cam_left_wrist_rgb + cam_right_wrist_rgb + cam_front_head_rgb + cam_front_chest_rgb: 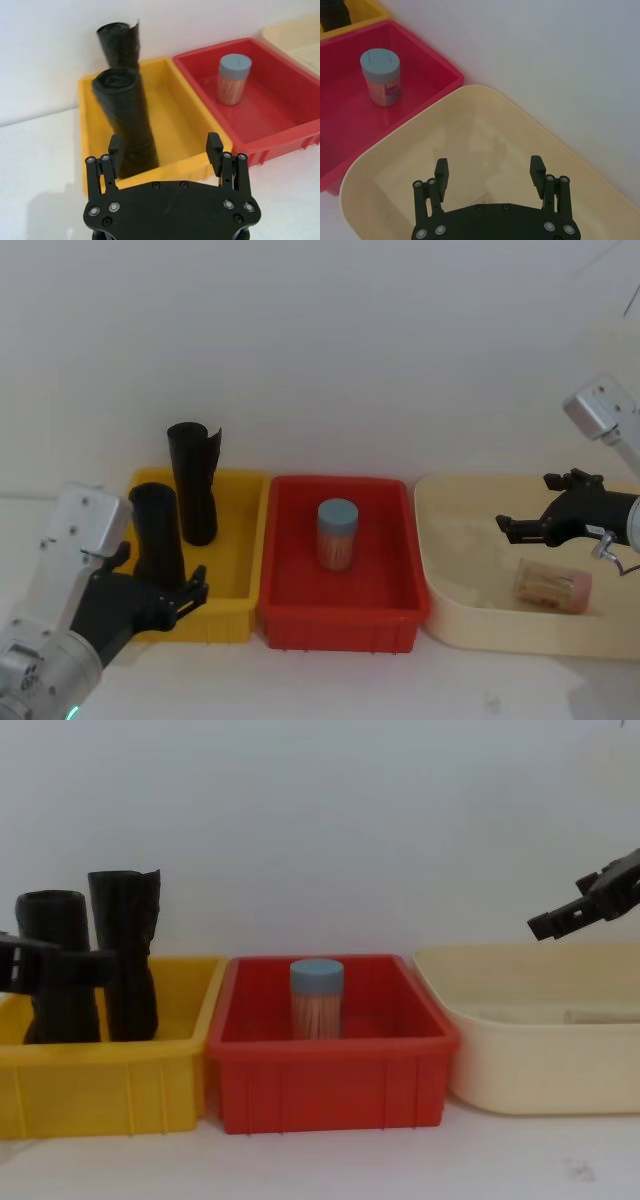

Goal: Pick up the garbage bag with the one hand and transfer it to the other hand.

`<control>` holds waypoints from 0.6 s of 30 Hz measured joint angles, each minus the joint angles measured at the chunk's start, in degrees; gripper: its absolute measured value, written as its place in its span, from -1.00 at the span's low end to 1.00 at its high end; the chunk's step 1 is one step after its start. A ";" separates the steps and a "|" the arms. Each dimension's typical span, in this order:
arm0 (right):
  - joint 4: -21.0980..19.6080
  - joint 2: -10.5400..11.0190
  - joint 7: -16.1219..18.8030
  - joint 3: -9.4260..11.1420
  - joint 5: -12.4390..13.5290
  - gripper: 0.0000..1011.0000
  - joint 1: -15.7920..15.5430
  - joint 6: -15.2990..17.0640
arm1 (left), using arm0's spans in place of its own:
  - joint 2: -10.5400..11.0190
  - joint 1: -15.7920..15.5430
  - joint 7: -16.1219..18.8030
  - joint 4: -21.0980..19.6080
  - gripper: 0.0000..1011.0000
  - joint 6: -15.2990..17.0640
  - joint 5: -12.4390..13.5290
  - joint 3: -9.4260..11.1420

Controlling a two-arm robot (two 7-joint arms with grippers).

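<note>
The garbage bag (155,525) is a black roll with a rounded top, standing upright at the near left of the yellow bin (238,540). It also appears in the left wrist view (125,112) and the chest view (55,935). A taller black roll (193,480) with a flapped top stands just behind it. My left gripper (190,595) is open at the bin's front, its fingers at the bag's lower half, one fingertip (116,147) right beside the roll. In the chest view this gripper (90,967) crosses in front of the bag. My right gripper (510,527) hangs open over the cream tub (440,570), holding nothing.
A red bin (300,615) stands in the middle with an upright blue-lidded jar (337,533) in it. A clear jar (551,586) lies in the cream tub. The three containers stand side by side against a white wall.
</note>
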 joint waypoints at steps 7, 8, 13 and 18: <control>0.00 0.00 0.00 0.00 0.00 0.98 0.00 0.00 | 0.00 0.40 1.13 -0.13 0.98 0.88 0.64 -1.39; 0.00 0.00 0.00 0.00 0.00 0.98 0.00 0.00 | 0.09 0.06 1.14 0.28 0.98 0.92 0.79 -1.61; 0.00 0.00 0.00 0.00 0.00 0.98 0.00 0.00 | 0.52 -1.54 0.61 1.85 0.98 0.86 1.20 -1.94; 0.00 0.00 0.00 0.00 0.00 0.98 0.01 0.00 | 1.12 -4.58 -1.14 4.86 0.98 -0.02 1.55 -1.92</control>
